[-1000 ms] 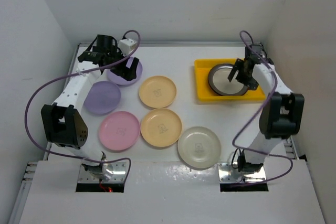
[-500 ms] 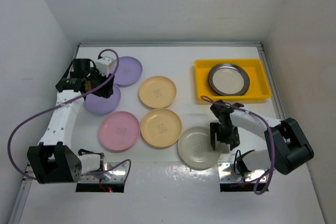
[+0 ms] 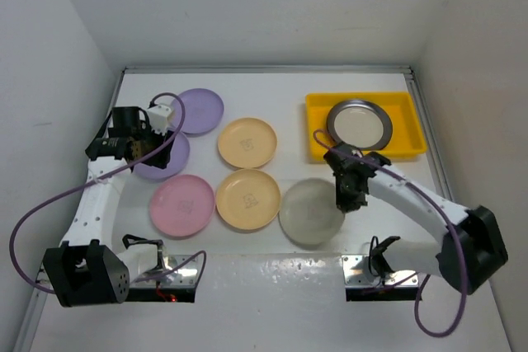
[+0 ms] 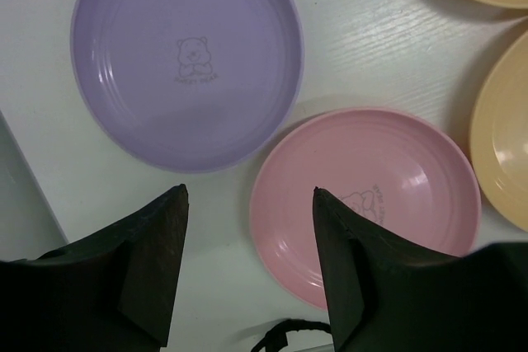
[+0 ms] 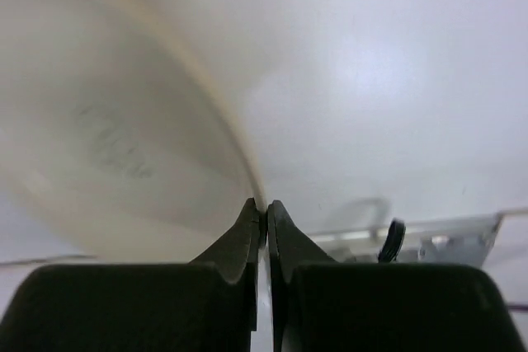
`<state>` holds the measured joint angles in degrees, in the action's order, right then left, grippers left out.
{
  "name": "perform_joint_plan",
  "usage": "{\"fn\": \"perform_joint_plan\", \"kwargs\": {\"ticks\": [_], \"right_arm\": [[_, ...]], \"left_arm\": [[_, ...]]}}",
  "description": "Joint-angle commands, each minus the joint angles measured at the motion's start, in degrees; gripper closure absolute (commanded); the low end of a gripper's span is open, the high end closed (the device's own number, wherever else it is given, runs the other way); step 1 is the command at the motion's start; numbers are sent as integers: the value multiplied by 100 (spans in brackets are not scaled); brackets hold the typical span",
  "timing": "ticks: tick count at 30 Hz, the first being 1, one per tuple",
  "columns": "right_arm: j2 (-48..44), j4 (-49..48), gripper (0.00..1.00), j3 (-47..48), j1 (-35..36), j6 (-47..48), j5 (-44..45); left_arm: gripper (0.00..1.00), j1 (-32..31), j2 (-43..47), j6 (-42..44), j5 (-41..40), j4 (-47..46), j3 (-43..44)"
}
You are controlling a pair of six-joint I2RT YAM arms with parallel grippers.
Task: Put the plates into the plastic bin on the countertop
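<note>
I can pass over bare glossy white countertop [image 3: 289, 96] toward the far right corner. There the low-walled shallow yellow plastic bin [image 3: 318, 121] bars me, a dark metal-rimmed round plate [image 3: 360, 124] filling most of its floor.

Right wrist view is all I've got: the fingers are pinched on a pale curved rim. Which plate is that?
Observer: The cream plate. The right gripper has it by its right-hand edge, in the row nearest the arm bases.
Operator: Is there anything in the bin yet?
Observer: The yellow plastic bin holds just one dark-rimmed plate, roughly in its middle.
Operator: Is the left arm in my way?
Observer: It doesn't look so. The left gripper hangs open above the gap between a lilac plate and the pink plate, far over on the left.
</note>
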<state>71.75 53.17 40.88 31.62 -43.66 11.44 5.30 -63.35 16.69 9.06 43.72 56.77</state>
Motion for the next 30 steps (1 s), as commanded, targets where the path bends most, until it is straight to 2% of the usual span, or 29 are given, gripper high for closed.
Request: {"fn": "perform_joint_plan", "kwargs": {"ticks": [1, 3, 4, 6, 7, 9, 10, 11, 12, 13, 15, 18, 21, 22, 23, 25, 26, 27, 28, 30], "right_arm": [[-837, 116, 100, 1201, -155, 103, 1053], [-969, -260, 100, 1649, -707, 296, 1079], [-856, -324, 100, 2112, -1310, 366, 1114], [-444, -500, 100, 2405, -1744, 349, 1211], [141, -640, 100, 2798, -2129, 402, 1185], [601, -1026, 100, 3021, -2685, 498, 976], [1422, -1080, 100, 3440, -3018, 516, 896], [1674, -1054, 100, 3618, -3325, 516, 669], [1928, -984, 100, 4003, -3503, 569, 588], [2575, -818, 100, 4346, -3583, 578, 518], [2957, -904, 100, 4655, -3793, 595, 429], [3389, -1115, 100, 4692, -4101, 578, 245], [3741, -1361, 98, 4744, -4304, 805, -518], [3837, -1396, 95, 4710, -4304, 954, -598], [3882, -1423, 83, 4718, -4313, 1008, -660], [4013, -1153, 65, 4823, -4313, 1079, -521], [4031, -1046, 55, 4850, -4322, 1088, -407], [4058, -775, 36, 4911, -4304, 1140, -284], [4023, -721, 30, 4912, -4304, 1210, -257], [3813, -659, 23, 4894, -4165, 1385, -64]], "left_arm": [[36, 112, -54, 168, -71, -163, 273], [35, 112, -134, 229, -71, -224, 326], [35, 112, -212, 230, -19, -285, 395], [33, 112, -353, 230, 51, -286, 466], [33, 112, -353, 230, 52, -338, 466], [33, 112, -519, 230, 105, -399, 519], [33, 112, -520, 230, 105, -400, 589], [33, 112, -581, 230, 105, -400, 589], [33, 112, -582, 230, 105, -452, 659], [33, 112, -643, 230, 105, -453, 660], [33, 112, -643, 230, 53, -453, 660], [33, 112, -757, 230, 52, -453, 599], [32, 112, -871, 230, 0, -453, 598], [32, 112, -872, 230, -1, -453, 598], [32, 112, -933, 230, -1, -453, 650], [32, 112, -933, 230, -1, -453, 712], [31, 112, -986, 230, -1, -453, 712], [31, 112, -986, 230, -1, -453, 782], [30, 112, -986, 230, -1, -453, 783], [30, 112, -986, 230, -1, -453, 835]]}}
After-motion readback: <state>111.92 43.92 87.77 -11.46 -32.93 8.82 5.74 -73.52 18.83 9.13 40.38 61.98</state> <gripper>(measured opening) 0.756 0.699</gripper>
